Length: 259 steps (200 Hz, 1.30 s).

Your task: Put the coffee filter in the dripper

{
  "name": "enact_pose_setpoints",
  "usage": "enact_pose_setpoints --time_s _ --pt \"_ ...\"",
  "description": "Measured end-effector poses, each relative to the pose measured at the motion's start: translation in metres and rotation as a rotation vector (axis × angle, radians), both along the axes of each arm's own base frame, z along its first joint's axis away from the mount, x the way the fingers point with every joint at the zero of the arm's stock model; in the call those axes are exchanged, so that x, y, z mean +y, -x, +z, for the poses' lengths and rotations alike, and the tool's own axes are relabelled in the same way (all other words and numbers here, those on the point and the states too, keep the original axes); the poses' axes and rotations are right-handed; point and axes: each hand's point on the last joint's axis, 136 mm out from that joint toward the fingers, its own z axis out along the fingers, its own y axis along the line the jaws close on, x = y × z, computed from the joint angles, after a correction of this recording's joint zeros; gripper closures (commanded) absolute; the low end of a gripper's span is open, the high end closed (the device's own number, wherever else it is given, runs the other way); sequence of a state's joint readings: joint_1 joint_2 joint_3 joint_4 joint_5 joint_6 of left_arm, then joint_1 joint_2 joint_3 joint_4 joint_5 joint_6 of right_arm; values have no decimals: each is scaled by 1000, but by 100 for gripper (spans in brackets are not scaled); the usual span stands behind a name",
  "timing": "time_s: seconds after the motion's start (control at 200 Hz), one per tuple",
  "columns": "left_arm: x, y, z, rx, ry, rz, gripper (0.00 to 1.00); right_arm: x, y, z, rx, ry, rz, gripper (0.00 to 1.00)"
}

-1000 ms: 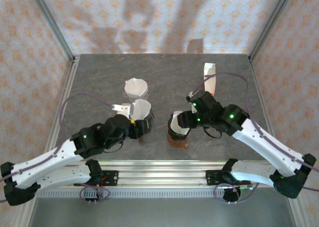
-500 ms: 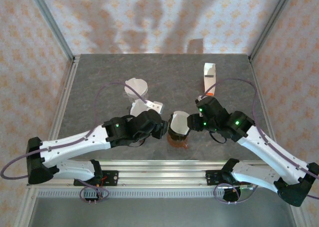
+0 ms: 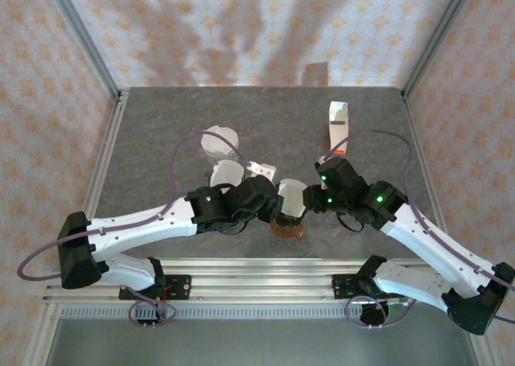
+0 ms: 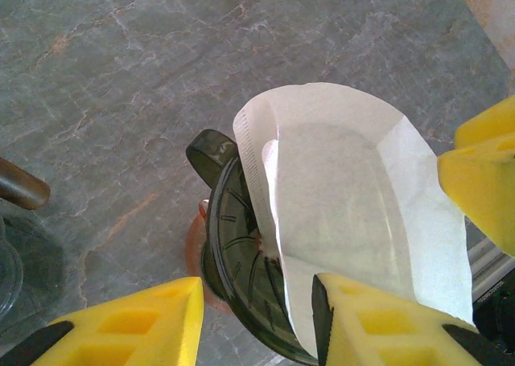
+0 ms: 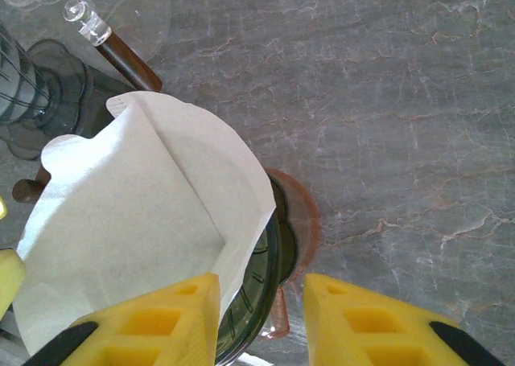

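On the grey stone-patterned table (image 3: pixel 161 117), a white carton (image 3: pixel 339 117) stands far right, while two pale cone-shaped vessels (image 3: pixel 219 141) sit left of centre.

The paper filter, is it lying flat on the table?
No, the filter stands open, its lower part in the dark dripper.

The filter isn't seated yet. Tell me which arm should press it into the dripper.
Right, probably: the filter lies beside a finger of the right gripper, whose gap straddles the dripper rim. The left gripper faces both the filter and the dripper wall.
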State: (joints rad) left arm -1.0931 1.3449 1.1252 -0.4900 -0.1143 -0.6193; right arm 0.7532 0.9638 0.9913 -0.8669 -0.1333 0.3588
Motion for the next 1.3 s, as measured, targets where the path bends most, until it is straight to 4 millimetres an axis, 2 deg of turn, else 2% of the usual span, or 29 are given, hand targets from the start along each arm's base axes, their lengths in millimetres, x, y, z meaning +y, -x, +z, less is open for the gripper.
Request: enact_pose_setpoints --time_s 0.455,0.636,0.856,1.296 --pt "-4 -10 7 -1 63 36 63 9 3 0 20 -41 28 89" --pt "-1 -13 1 15 75 50 61 12 4 -4 38 -42 39 94" --pt "1 -15 -7 29 87 67 52 13 4 -7 47 -30 43 97" --pt "2 -17 -11 27 86 77 55 16 5 -13 50 8 69 100"
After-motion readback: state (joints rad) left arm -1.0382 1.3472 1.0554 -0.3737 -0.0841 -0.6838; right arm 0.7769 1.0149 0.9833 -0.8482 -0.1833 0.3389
